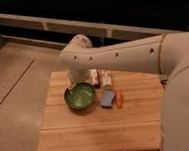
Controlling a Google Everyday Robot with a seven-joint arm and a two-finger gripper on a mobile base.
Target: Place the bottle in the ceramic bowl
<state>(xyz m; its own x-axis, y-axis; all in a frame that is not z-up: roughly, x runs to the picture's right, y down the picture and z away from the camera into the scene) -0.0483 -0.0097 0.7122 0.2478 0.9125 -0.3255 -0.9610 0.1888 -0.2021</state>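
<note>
One gripper (74, 80) hangs at the far left rim of the ceramic bowl (82, 107), largely hidden by the white arm (117, 57); whether it is open or closed cannot be told. The bottle cannot be made out, so its place, long axis and heading stay unclear. The bowl stands on the wooden table (93, 131). Two pale packs (94, 76) stand just behind it, with a blue block (107, 97) and an orange piece (119, 98) to its right.

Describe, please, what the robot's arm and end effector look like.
The arm is a thick, smooth, cream-white tube with rounded joints and a row of small dark holes; no cables show. The end effector, largely hidden beneath the wrist, sits just behind the round glossy dark green ceramic bowl.
</note>
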